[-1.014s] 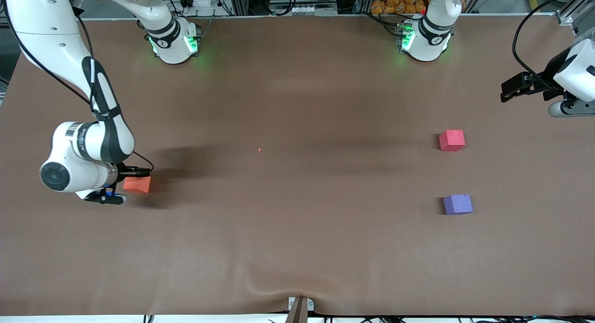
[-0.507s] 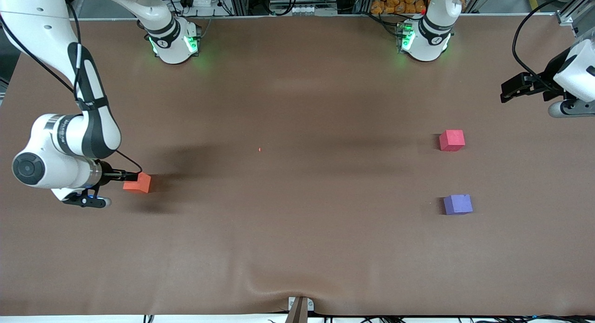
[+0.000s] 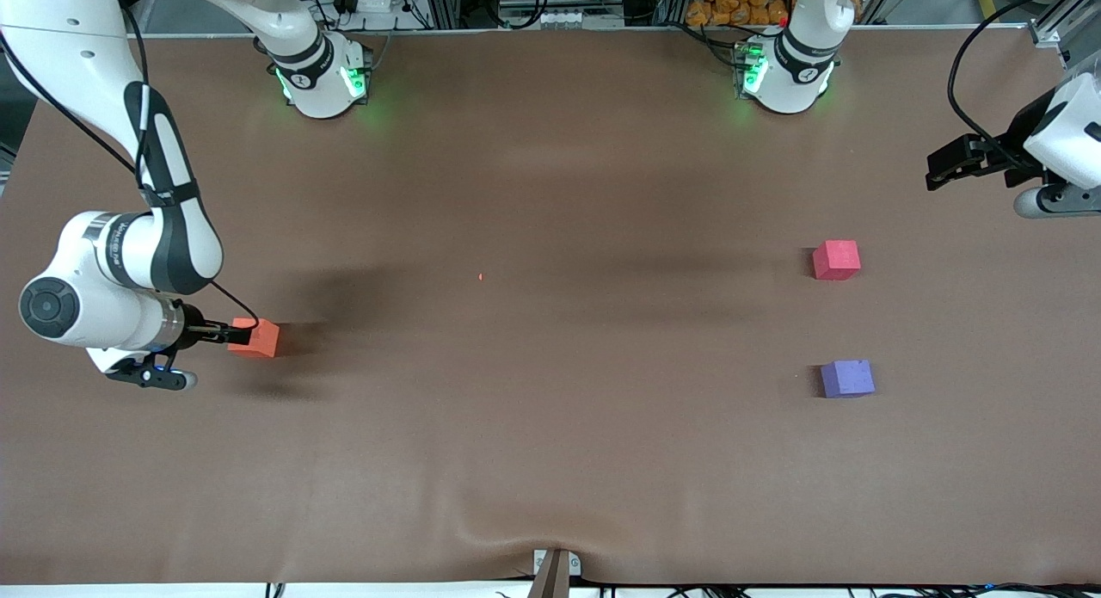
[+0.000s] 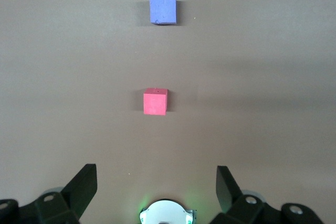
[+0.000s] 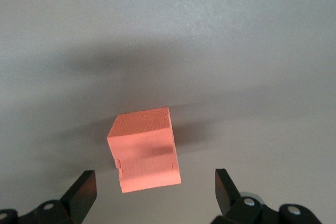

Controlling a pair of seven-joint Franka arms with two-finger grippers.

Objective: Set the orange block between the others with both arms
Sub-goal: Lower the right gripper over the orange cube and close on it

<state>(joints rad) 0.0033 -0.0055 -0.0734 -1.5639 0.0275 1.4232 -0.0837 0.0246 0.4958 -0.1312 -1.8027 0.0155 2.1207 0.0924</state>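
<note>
I see a matte brown fabric table cover (image 3: 550,194) spanning the work surface, wrinkled near the front camera's edge. 1 small grey metal bracket (image 3: 556,565) sits at that edge. Along the top I note aluminium frame rails (image 3: 447,0), black cables (image 3: 981,56) and orange bagged items (image 3: 740,3). Lighting is even, with soft shadows.

**Soft overhead light, broad blurred shadows**

Even, diffuse light is falling from above on the desk (image 3: 550,460), leaving no glare. A wide, soft-edged shadow is spreading from the right arm (image 3: 129,262) across the cloth, and short shadows are hugging the cubes. Green glow is pooling around both bases. The right wrist view is looking paler and greyer, with a hazy shadow band.
</note>
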